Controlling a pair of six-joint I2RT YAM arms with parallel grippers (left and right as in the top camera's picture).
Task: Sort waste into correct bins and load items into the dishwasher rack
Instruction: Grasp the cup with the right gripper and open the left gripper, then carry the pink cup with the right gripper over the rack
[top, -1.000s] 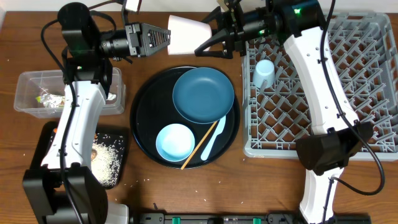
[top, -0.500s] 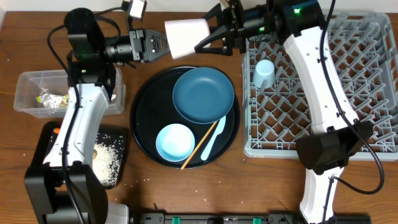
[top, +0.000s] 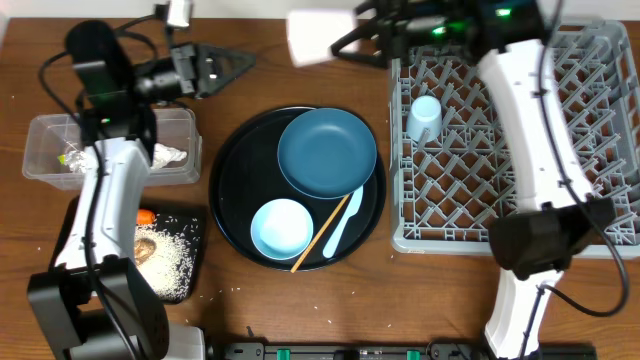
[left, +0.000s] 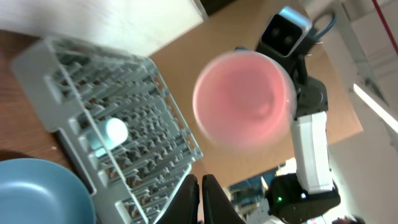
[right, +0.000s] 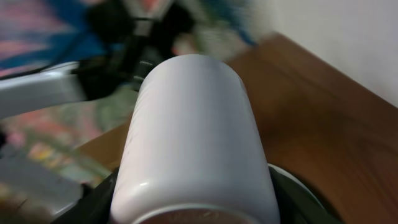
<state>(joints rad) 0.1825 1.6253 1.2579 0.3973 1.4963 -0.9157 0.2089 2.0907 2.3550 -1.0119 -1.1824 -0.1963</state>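
The right gripper (top: 347, 36) clasped the pink cup (top: 315, 35) aloft, just beside the dishwasher rack (top: 600, 120), which held a light blue cup (top: 424, 117). The left gripper (top: 243, 60) hung closed and empty. Rice (top: 170, 262) and a carrot (top: 146, 216) lay in the black tray (top: 197, 212).

Blurred cup, covered bins, a rack running out of frame.
From overhead the pink cup (top: 318, 36) at the worktop's back edge is blurred, so its rim cannot be made out. In the right wrist view its base is cut off by the bottom edge and everything behind it is a smear. The left arm (top: 105, 200) hides part of the clear box (top: 45, 135), part of the black tray (top: 192, 214) and one end of the carrot (top: 146, 216). The dishwasher rack (top: 450, 190) passes the right edge, partly under the right arm (top: 530, 120).
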